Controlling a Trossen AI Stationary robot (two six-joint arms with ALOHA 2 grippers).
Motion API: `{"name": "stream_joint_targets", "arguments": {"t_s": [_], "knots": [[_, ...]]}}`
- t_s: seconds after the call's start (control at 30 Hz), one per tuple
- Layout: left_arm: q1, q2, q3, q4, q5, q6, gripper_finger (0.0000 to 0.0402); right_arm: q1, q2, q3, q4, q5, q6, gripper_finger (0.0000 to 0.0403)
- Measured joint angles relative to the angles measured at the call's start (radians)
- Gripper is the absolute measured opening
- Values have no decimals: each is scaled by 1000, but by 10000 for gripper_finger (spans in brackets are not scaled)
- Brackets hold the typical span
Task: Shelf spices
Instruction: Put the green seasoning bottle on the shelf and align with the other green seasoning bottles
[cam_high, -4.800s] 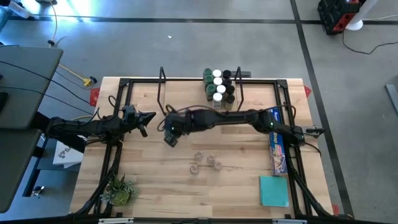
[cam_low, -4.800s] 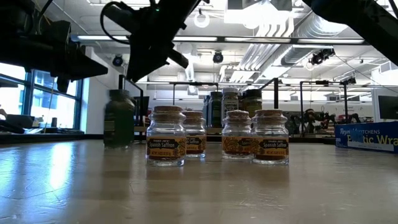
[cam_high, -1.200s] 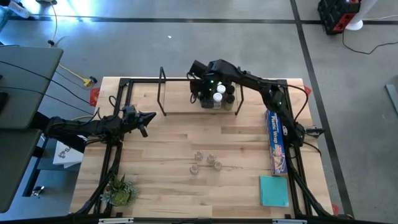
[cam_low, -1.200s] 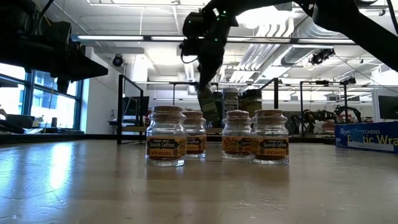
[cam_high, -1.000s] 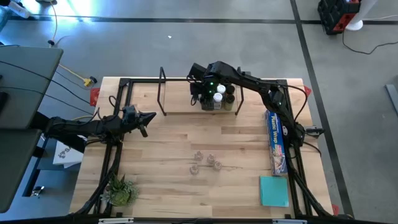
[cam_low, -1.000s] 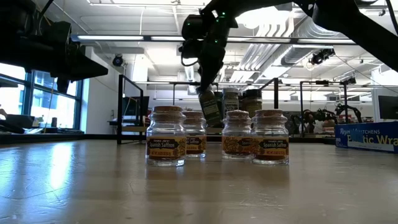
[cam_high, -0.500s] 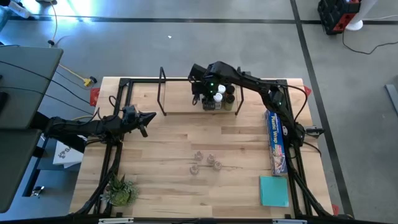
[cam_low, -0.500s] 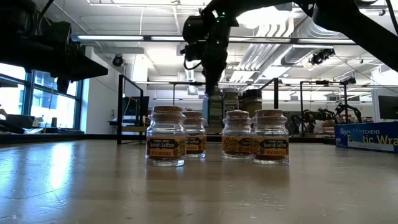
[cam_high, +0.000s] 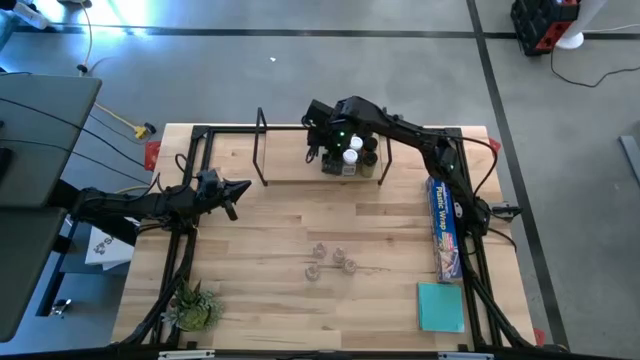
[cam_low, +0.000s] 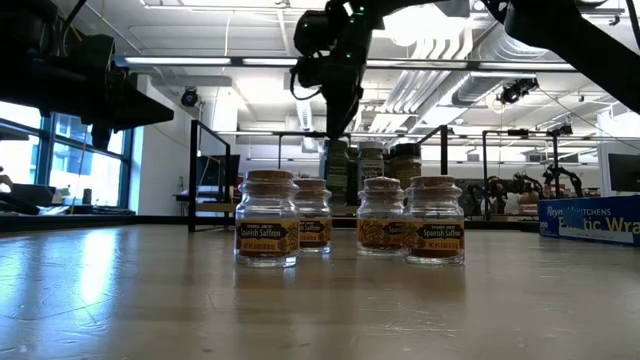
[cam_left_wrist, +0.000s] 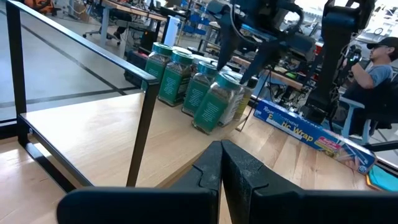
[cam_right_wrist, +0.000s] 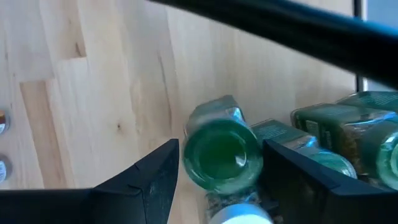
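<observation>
About twelve jars stand on the shelf — the right hand, open, straddles a green-lidded jar there — while four saffron jars wait on the bench.

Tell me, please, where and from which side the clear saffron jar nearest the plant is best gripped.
Grip the front-left saffron jar across its glass body just under the cork lid, coming straight down from above. It stands upright, and its three neighbours crowd its far and right sides, so the fingers should close along the free left-to-near line. The left pincer, waiting shut at the table's left, sits closer.
</observation>
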Motion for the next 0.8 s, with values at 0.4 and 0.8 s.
{"name": "stream_joint_targets", "arguments": {"t_s": [0.4, 0.8], "knots": [[0, 0, 0, 0, 0, 0, 5, 4, 4, -2, -19, 76, 90, 222], [0, 0, 0, 0, 0, 0, 5, 3, 5, 0, -68, 87, 116, 222]]}}
